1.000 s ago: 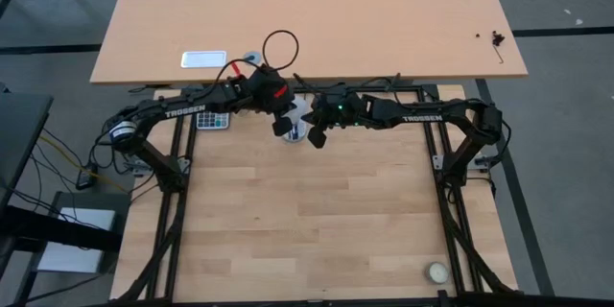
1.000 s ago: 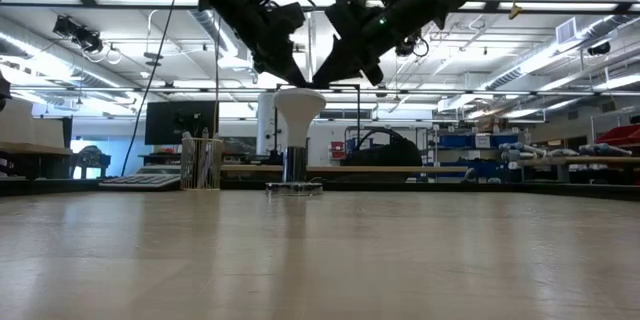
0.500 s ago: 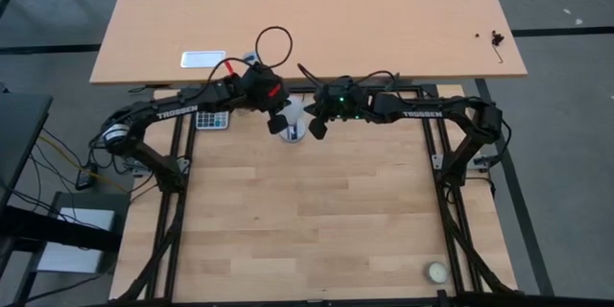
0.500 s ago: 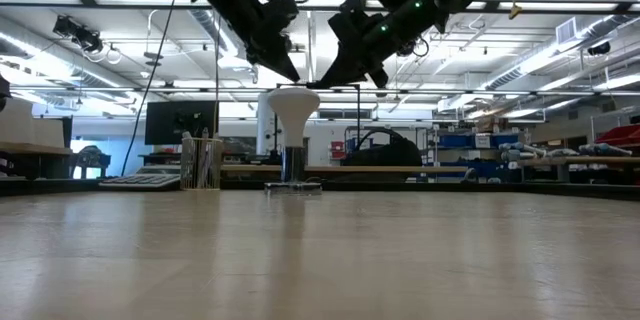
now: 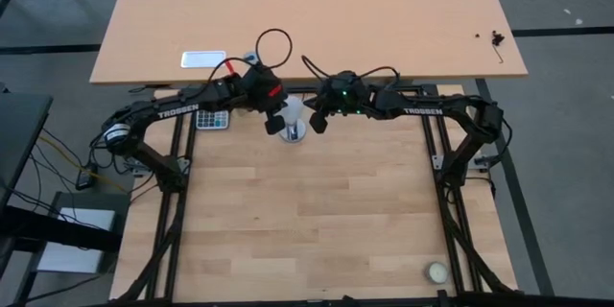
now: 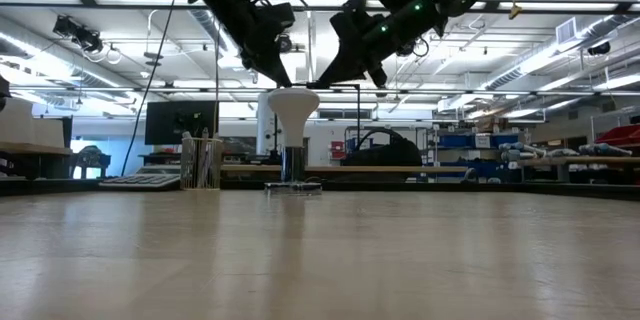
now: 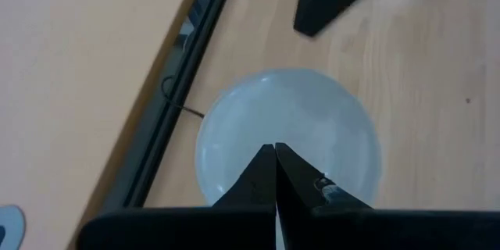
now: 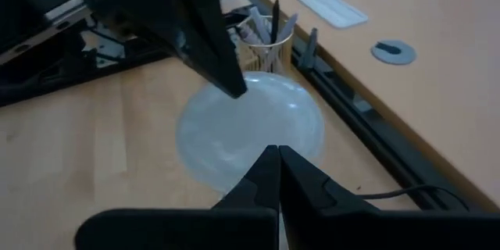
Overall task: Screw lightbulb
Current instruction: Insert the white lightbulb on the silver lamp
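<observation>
The lightbulb [image 6: 295, 108] stands upright in a silver socket [image 6: 294, 187] near the far edge of the table [image 5: 307, 221], globe up. The low view shows this upright pose; from above the white dome [image 5: 294, 115] and the socket's round base peek out between the two arms. The left gripper [image 6: 279, 81] and the right gripper [image 6: 318, 83] meet over the globe from opposite sides, both with fingers pressed together, tips at the top of the glass and clamped on nothing. Each wrist view shows closed fingers over the dome [image 7: 291, 137] [image 8: 250, 129]. The right wrist view shows a cup of pens [image 8: 269, 43] just beyond. A small cream ball [image 5: 437, 271] lies well apart at the near right corner.
</observation>
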Robot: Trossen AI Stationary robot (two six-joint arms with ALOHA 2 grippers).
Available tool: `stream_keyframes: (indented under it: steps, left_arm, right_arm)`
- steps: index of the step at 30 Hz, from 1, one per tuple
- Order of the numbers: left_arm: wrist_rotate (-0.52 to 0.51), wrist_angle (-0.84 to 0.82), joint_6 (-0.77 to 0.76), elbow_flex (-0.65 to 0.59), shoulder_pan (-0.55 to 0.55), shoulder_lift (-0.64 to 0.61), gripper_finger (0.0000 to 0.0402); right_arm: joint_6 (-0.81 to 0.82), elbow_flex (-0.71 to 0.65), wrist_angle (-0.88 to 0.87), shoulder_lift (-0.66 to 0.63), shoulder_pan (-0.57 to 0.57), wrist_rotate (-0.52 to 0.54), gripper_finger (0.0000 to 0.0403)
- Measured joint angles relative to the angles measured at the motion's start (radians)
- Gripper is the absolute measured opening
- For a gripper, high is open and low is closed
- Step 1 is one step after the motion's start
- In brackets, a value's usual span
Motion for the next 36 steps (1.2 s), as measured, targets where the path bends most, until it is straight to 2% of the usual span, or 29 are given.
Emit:
stream_keyframes:
  steps: [8, 15, 24, 26, 32, 36]
  left_arm:
    - [0.000, -0.014, -0.003, 0.001, 0.009, 0.004, 0.0000]
    - [-0.004, -0.005, -0.003, 0.006, 0.013, 0.028, 0.0000]
    - [-0.001, 0.003, -0.003, 0.005, 0.014, 0.031, 0.0000]
    - [-0.001, 0.003, -0.003, 0.004, 0.014, 0.031, 0.0000]
    - [-0.001, -0.002, -0.004, 0.004, 0.014, 0.031, 0.0000]
    - [-0.001, -0.001, -0.004, 0.003, 0.014, 0.032, 0.0000]
  right_arm:
    - [-0.020, 0.000, 0.030, 0.060, -0.023, -0.036, 0.0011]
    - [-0.017, 0.000, 0.039, 0.063, -0.018, -0.039, 0.0011]
    - [0.009, 0.000, 0.012, 0.061, 0.018, -0.216, 0.0011]
    - [0.001, 0.000, 0.027, 0.059, 0.031, -0.180, 0.0011]
    - [-0.012, 0.000, 0.078, 0.052, 0.023, 0.037, 0.0011]
    - [-0.018, 0.000, 0.078, 0.057, 0.000, 0.061, 0.0011]
